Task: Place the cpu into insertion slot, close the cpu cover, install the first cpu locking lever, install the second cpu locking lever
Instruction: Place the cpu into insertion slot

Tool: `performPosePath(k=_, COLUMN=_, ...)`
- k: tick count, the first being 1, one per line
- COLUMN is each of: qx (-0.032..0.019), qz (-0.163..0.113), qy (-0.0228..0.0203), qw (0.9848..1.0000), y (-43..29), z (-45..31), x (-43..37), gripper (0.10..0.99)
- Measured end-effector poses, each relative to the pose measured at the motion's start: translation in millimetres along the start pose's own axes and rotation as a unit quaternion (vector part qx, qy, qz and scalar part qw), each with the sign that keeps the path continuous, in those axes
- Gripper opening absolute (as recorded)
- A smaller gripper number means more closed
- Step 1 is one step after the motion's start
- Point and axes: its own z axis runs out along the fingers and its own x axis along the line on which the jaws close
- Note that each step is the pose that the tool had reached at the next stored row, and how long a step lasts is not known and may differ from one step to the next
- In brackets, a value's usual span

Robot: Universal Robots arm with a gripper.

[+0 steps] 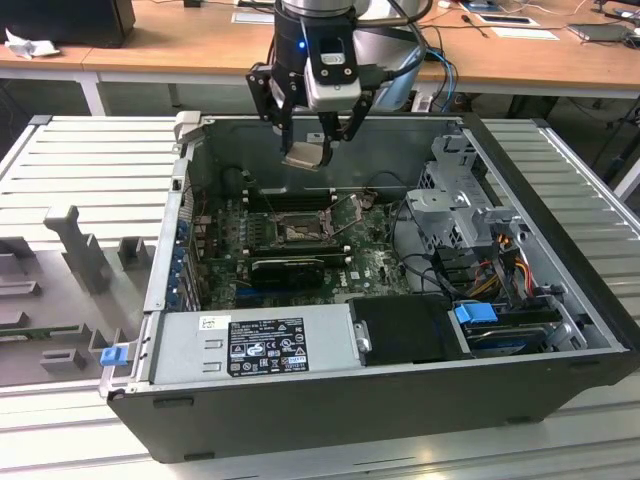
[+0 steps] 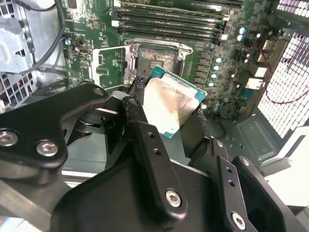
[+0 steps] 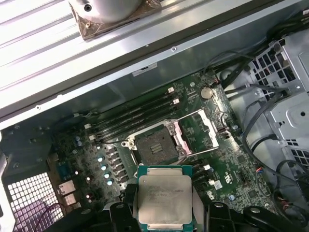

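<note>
The gripper (image 1: 311, 150) hangs over the open computer case (image 1: 400, 400), and its black fingers (image 2: 145, 140) are clamped on two opposite edges of the cpu (image 3: 164, 198). It has a firm hold, with the chip's silvery top and green rim showing plainly in both wrist views. In the exterior view the chip sits tilted in the jaws, up in the air above the insertion slot (image 3: 154, 145) and clear of it, not yet touching anything below. The slot itself lies bare, its dark pin field exposed inside the square frame. The cpu cover (image 3: 212, 129) is swung open and stands just beside the slot, hinged up at one edge so the cut-out centre frames the green motherboard (image 3: 231, 169) behind it. Behind and in front of the slot in the exterior view run the long black memory slots (image 3: 135, 116), parallel and close by. Further out from the slot, toward the exterior view's right, stands the grey metal drive cage (image 1: 455, 190) with cables trailing from it. Well apart from the slot, along the near wall in the exterior view, lies the grey power supply (image 1: 260, 345) with its label facing up. Beyond the case, on the side away from the power supply, a wooden desk (image 1: 180, 40) runs across.
</note>
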Motion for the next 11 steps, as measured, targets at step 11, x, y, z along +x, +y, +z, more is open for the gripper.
performPosePath(k=11, qx=-0.0021, qz=0.099, qy=-0.0089, qw=0.9950, y=-0.1, z=0.8, x=0.0, gripper=0.537)
